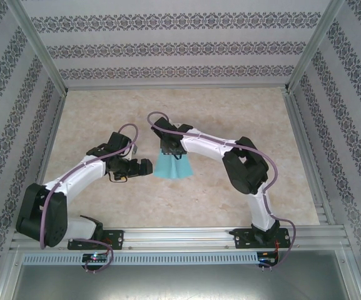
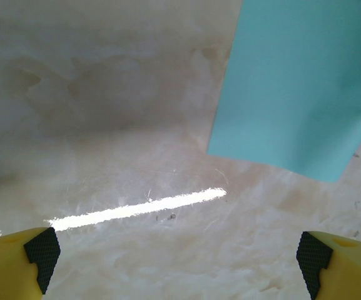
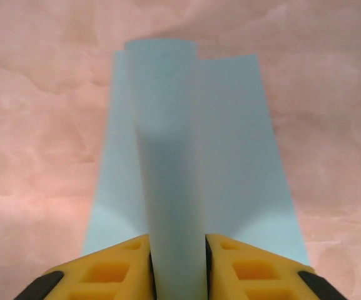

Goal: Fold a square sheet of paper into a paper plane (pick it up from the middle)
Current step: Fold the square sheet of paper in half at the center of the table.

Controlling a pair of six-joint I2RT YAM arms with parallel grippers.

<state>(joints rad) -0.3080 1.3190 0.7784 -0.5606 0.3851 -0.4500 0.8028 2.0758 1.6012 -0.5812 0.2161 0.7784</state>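
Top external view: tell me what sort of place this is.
Likely an enclosed robot test bench rather than a home: a marbled tabletop boxed in by wallpaper-patterned panels, with an aluminium mounting rail along the near edge.

free: far half of table [image 1: 180, 106] | obstacle: square sheet of paper [image 1: 172, 167] mid-table, left arm [image 1: 86, 174] just beside

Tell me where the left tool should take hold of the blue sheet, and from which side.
Take the sheet by its left flap near the free edge, coming in from the left, where the open left tool faces it. The right tool pinches the middle into a raised ridge, so the flaps droop sideways; that edge probably sits high enough for a finger to slide beneath.
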